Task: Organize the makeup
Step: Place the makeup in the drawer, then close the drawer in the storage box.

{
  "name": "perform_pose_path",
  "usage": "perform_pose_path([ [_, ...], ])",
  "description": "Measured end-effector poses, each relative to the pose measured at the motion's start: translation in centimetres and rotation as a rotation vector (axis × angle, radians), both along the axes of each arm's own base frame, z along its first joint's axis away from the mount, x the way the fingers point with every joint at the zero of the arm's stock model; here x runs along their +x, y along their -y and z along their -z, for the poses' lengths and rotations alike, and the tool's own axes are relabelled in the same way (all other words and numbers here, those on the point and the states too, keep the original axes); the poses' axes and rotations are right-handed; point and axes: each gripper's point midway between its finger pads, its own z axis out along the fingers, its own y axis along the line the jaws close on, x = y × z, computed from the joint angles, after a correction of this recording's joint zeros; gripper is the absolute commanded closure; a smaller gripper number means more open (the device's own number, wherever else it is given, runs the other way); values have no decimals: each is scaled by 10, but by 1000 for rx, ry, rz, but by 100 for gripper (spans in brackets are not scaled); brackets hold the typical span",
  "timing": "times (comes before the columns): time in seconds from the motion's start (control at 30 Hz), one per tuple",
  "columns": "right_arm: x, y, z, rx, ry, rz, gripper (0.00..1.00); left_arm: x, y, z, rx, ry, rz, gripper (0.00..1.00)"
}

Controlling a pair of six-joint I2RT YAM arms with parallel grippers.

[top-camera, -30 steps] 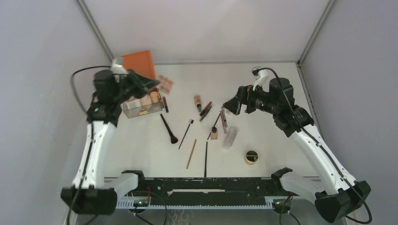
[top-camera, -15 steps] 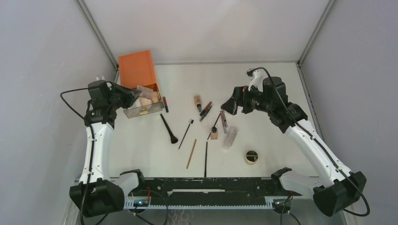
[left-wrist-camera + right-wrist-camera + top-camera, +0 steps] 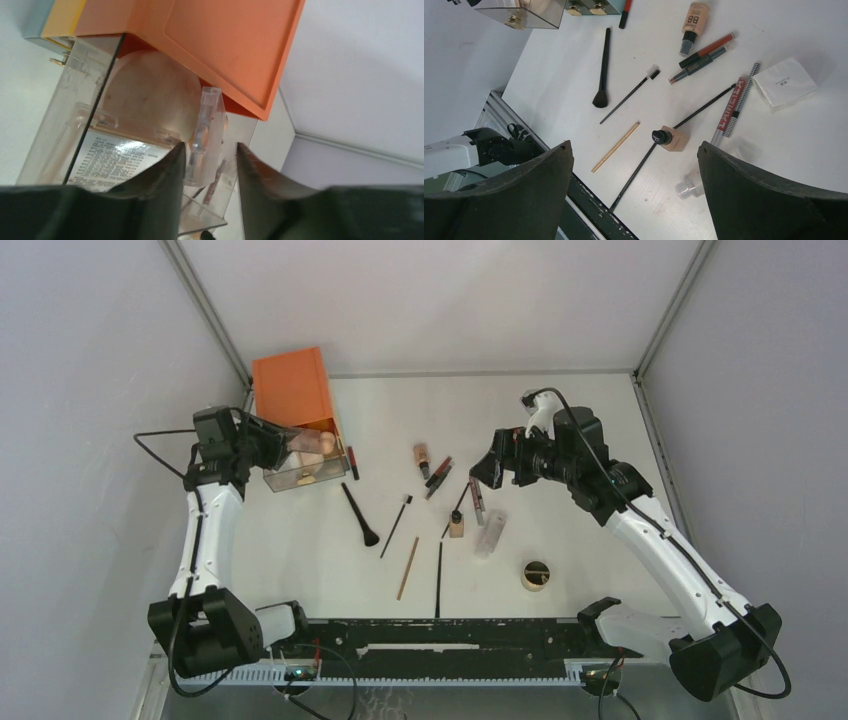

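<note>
Makeup (image 3: 455, 524) lies mostly loose on the table (image 3: 580, 430), spread beneath and just ahead of the right gripper (image 3: 486, 466), whose jaws hang wide apart with nothing between them. Beyond the left gripper (image 3: 207, 162) stands the orange box (image 3: 292, 385), its clear drawer (image 3: 300, 472) pulled out toward that gripper with round tan compacts (image 3: 312, 452) already inside. The left fingers (image 3: 165, 175) straddle a clear, flat makeup case in the drawer; a gap shows on one side of it, so the hold looks released rather than clenched. Under the right gripper lie a clear tube (image 3: 490, 533), a BB tube (image 3: 692, 22), a black brush (image 3: 602, 67), a long thin black brush (image 3: 704, 106), a wooden pencil (image 3: 615, 146) and, nearest the middle of its jaws, a small black-capped bottle (image 3: 670, 137). The step in hand appears to be putting the clear case into the open drawer. Next, the left gripper likely needs to let go of the case, back off so the drawer mouth is free and move to the drawer's front, while the right gripper stays where it is. The thin pencils lie flat, so the fingertips would have to reach right down to the table.
</note>
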Motion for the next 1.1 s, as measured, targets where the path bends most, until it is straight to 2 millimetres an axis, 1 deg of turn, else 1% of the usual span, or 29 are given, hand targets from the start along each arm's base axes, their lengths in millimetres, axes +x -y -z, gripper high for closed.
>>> perform_pose_path([
  [0.07,0,1,1,-7,-3,4,0,3,-1,3,-3,-10,2,44],
  [0.17,-1,2,2,-15,-5,13,0,4,0,4,-11,-13,11,44],
  [0.23,-1,3,2,-16,-4,16,0,3,1,-1,-3,-1,23,44],
  [0.3,-1,3,2,-16,-4,15,0,1,2,-12,23,22,42,44],
  [0.37,-2,2,2,-17,-5,14,0,-4,2,-29,64,58,62,44],
  [0.43,-2,2,2,-16,-4,13,0,-10,1,-56,118,110,79,44],
  [0.53,-1,1,2,-13,-4,8,0,-21,0,-101,210,212,95,45],
  [0.6,-1,-1,2,-11,-3,3,0,-29,0,-121,257,261,105,46],
  [0.67,0,-3,3,-10,-4,-3,0,-39,1,-130,297,287,117,47],
  [0.73,-1,-6,4,-12,-7,-10,0,-46,4,-130,332,289,146,48],
  [0.8,-2,-7,5,-13,-8,-15,0,-53,10,-119,391,251,200,50],
  [0.87,-2,-8,5,-14,-8,-16,0,-59,26,-105,456,197,283,50],
  [0.9,-2,-8,5,-15,-8,-17,0,-64,38,-95,510,163,343,50],
  [0.97,-2,-8,6,-16,-9,-16,0,-76,58,-77,581,114,435,51],
  [1.03,-2,-9,7,-18,-12,-17,0,-87,66,-62,639,81,476,50],
  [1.1,-1,-9,9,-22,-18,-18,0,-100,62,-41,688,30,472,46],
])
